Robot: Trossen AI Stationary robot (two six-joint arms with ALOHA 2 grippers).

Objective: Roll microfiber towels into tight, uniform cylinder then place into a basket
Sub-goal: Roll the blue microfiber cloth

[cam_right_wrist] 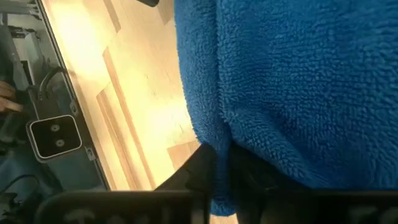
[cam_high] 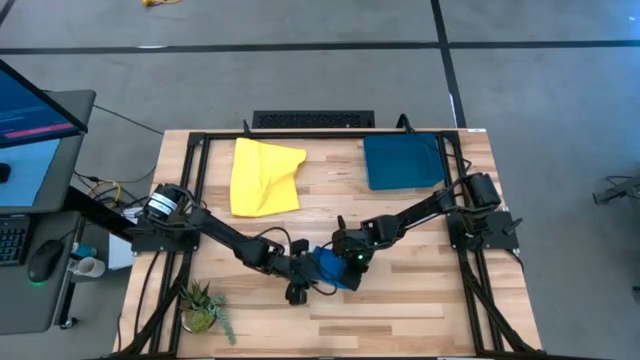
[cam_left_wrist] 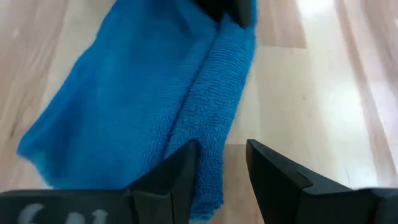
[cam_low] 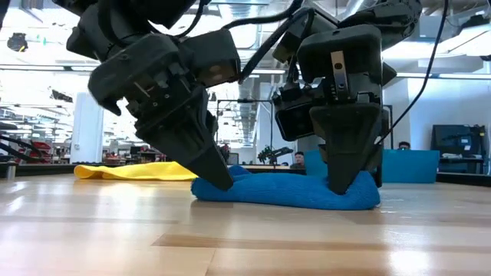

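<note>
Wooden counter (cam_high: 420, 300) | blue towel (cam_high: 328, 268) half-rolled at 6 o'clock | left gripper (cam_high: 298, 287) fingers spread at its end | right gripper (cam_high: 352, 258) fingers pinching roll | risk: roll loosens if released | basket (cam_high: 402, 162) 1 o'clock, yellow towel (cam_high: 262, 176) 11 o'clock.

A: What surrounds the wooden surface (cam_high: 400, 300)?
B: Grey floor (cam_high: 550, 90) crossed by dark lines, a monitor (cam_high: 35, 120) with a mouse (cam_high: 45, 262) on a side desk, and a small potted plant (cam_high: 203, 305) at one corner.
A: And beyond?
B: An open hall, ceiling lights (cam_low: 46, 69), distant screens (cam_low: 459, 139).
</note>
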